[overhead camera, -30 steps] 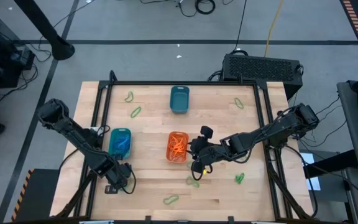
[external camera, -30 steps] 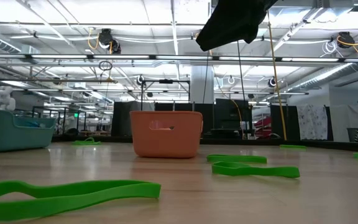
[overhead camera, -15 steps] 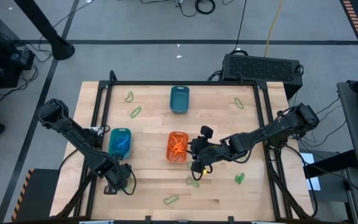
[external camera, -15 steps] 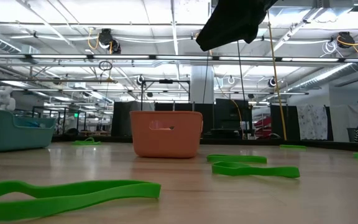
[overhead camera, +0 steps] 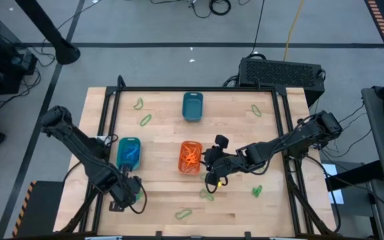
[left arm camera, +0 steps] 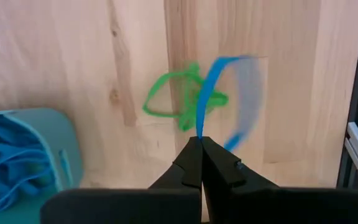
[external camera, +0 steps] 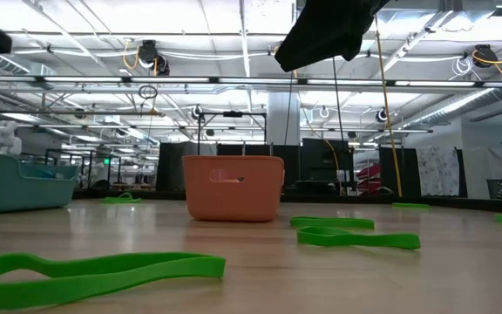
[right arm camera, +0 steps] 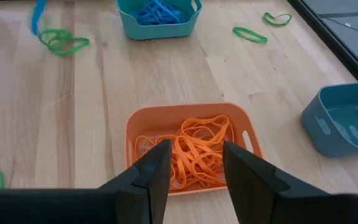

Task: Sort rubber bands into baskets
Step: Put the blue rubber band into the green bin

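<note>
So we've got a blue rubber band (left arm camera: 211, 93) pinched in the left end effector (left arm camera: 201, 144), fingers fully closed on it, and it dangles over a green rubber band (left arm camera: 179, 102) lying on the table (left arm camera: 55, 50). In the high view that end effector (overhead camera: 122, 193) sits at the lower left of the frame, just below the turquoise basket (overhead camera: 129, 153) already full of blue bands.

We'd say the step now is the carry and drop: bring the band over the middle of that turquoise basket, low enough that it can't bounce off the rim, then let go. Watch that the green one doesn't ride along.

The right end effector (right arm camera: 191, 168) hangs partly open and empty above the orange basket (right arm camera: 191, 149) with its orange bands. The dark teal basket (overhead camera: 193, 106), upper middle, looks empty, and green bands lie scattered about.
</note>
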